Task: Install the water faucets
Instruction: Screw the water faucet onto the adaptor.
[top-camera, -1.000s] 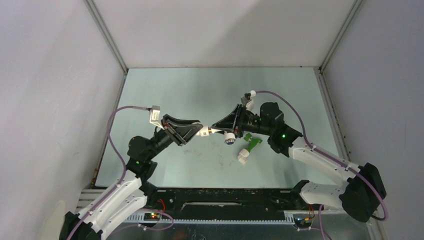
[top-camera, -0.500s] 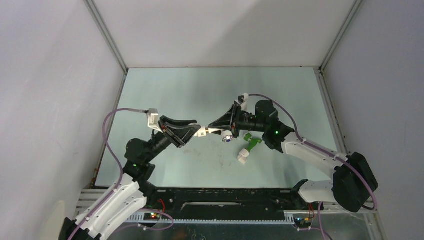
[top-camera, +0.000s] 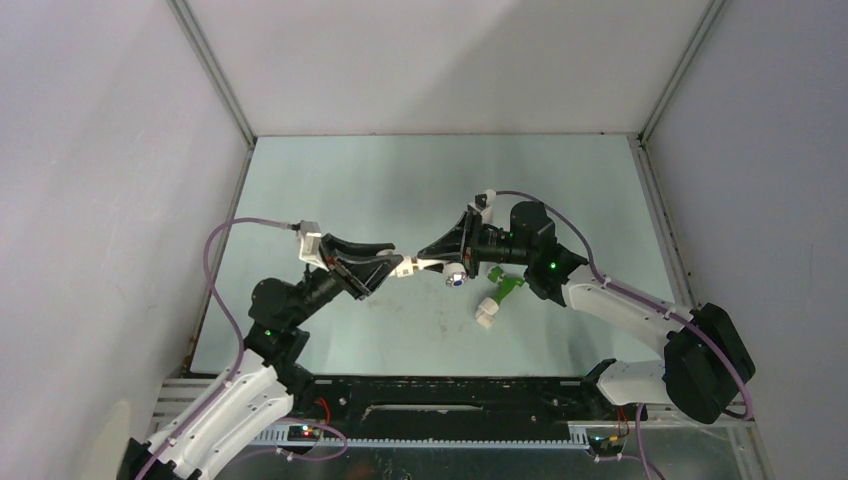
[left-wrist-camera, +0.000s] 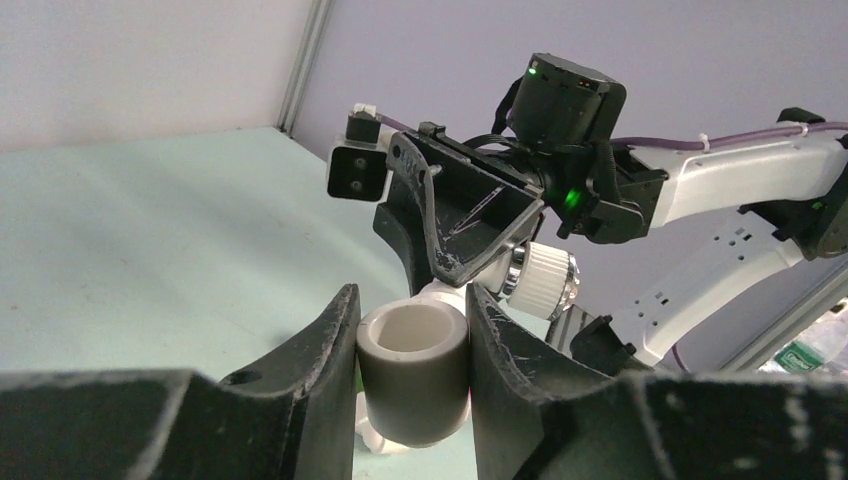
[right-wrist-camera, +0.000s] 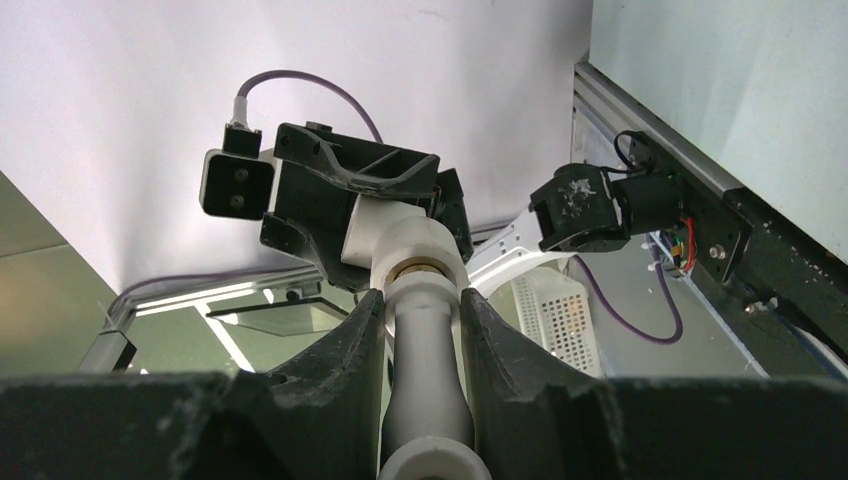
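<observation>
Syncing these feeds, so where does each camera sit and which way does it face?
Top external: above, behind the bases, looking down at the table; both arms, left gripper facing right gripper.
Left wrist: looks along left gripper, shut on pipe fitting, toward right gripper.
Right wrist: faces back, right gripper shut on white faucet.
Shared: the fitting-faucet joint.

White faucet (top-camera: 441, 266) aloft, level; green faucet (top-camera: 507, 286) lying flat.
</observation>
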